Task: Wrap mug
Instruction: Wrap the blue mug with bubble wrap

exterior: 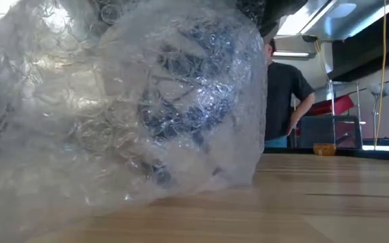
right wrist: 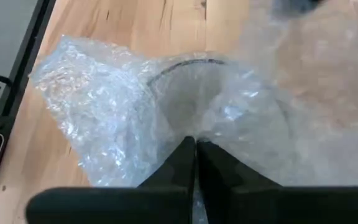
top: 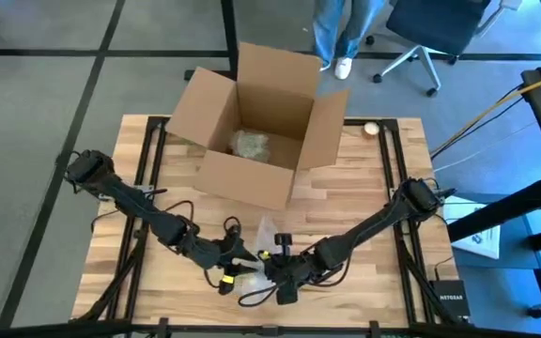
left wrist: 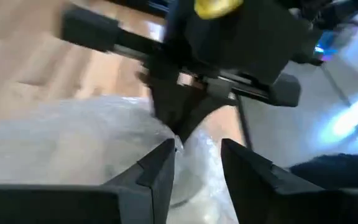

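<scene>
High view: both arms meet over bubble wrap (top: 252,274) at the wooden tabletop's (top: 364,197) near edge.
Right tool (right wrist: 195,144) pinches the wrap shut around the mug (right wrist: 188,93); left tool (left wrist: 197,155) stands open. A "NETGEAR" box (top: 446,299) sits nearby.

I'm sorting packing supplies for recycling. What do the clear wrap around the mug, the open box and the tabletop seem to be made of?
The clear wrap looks like plastic bubble wrap: transparent, glossy, crinkled, with small round air cells. The open brown box looks like matte corrugated cardboard, with stiff folded flaps. The pale tabletop appears to be wood planks with visible grain and seams and a smooth, slightly shiny finish. The right gripper pinches the wrap.
</scene>
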{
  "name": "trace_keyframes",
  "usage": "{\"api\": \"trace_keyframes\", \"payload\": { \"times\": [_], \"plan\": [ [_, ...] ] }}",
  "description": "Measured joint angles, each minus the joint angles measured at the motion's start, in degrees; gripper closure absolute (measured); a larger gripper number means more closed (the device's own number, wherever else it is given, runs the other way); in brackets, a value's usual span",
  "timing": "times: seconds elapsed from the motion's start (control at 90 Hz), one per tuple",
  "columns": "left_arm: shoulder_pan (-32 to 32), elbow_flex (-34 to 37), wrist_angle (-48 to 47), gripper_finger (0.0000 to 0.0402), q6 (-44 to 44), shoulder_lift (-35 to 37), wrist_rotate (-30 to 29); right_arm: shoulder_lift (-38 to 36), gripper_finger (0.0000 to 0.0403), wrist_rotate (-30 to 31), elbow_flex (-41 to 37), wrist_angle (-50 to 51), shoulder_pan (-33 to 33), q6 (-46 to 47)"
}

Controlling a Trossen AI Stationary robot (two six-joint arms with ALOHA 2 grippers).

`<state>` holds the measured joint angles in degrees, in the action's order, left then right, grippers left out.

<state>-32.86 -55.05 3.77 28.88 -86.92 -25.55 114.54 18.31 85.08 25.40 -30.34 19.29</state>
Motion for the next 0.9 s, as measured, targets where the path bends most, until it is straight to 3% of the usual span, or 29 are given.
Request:
{"api": "trace_keyframes", "payload": {
  "times": [0.144, 0.444, 0.756, 0.9],
  "plan": [
    [1.06, -0.02, 0.08, 0.0286, -1.48, -0.76, -5.89, 0.00, 0.0402, 0.04, -0.02, -0.01, -0.01, -0.04],
    [1.39, -0.02, 4.10, 0.0286, 2.88, -9.48, 4.35, 0.04, 0.0402, 0.22, -0.02, -0.11, 0.05, -0.26],
    [2.00, -0.37, 6.85, 0.0286, 3.67, -13.47, 2.88, 0.16, 0.0402, 0.71, 0.16, -0.83, 0.10, -0.60],
    [2.46, -0.33, 6.78, 0.0286, 3.66, -13.62, 2.43, 0.37, 0.0402, 0.01, 3.41, 4.48, 0.08, -1.66]
  ]
}}
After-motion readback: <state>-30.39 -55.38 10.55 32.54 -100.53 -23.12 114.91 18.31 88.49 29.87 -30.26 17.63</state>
